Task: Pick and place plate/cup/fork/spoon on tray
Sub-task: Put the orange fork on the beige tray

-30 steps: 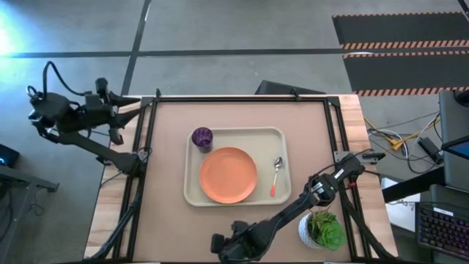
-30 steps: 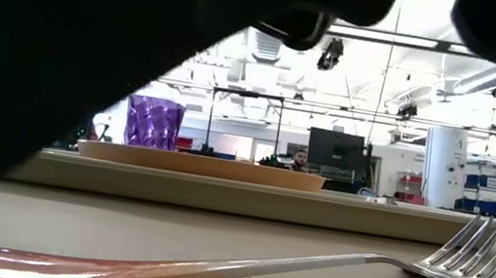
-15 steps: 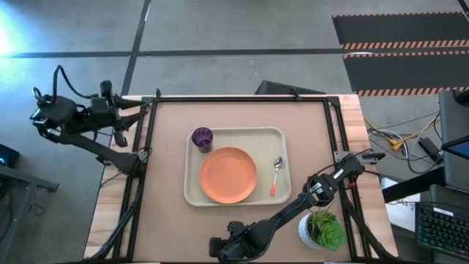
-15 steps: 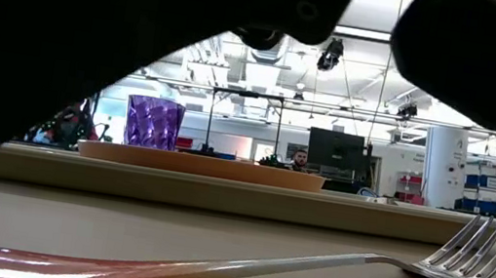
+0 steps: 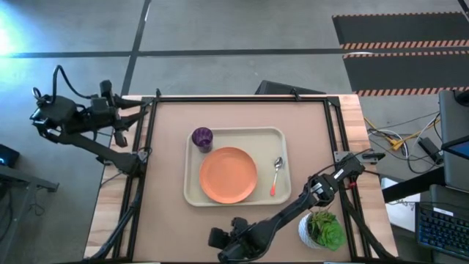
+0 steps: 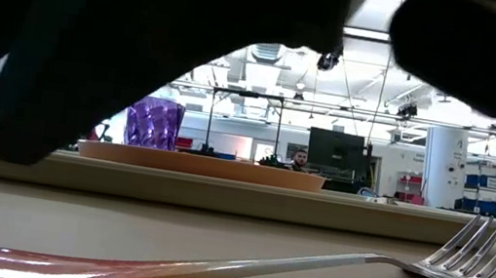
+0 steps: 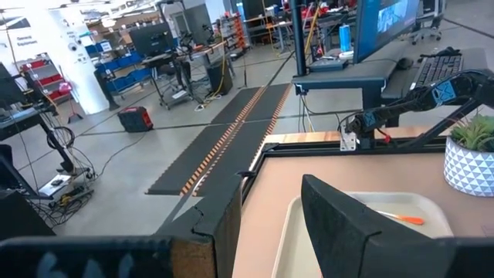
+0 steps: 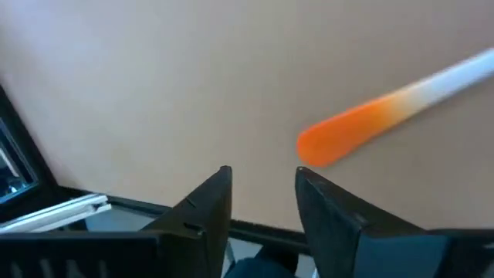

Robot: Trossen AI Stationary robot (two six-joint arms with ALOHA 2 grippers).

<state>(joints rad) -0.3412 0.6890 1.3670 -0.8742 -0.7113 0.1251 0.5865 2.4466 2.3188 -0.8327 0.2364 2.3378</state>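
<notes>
The right gripper [image 8: 262,201] hovers low at the desk's [image 5: 168,147] six o'clock edge, fingers [image 8: 208,202] released, beside the fork [image 6: 209,269], the only cutlery lying off the tray [image 5: 192,196]. The left gripper [image 7: 270,224], fingers apart and empty, waits at ten o'clock.

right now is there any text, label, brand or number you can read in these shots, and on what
No text can be read in any view.
Sign on the white pillar in the left wrist view: lettering is there, too small and blurred to read.
Monitor behind the table: bright picture, no legible words.
Tray, plate, cup, spoon, fork and plant pot: no print or brand visible.
</notes>
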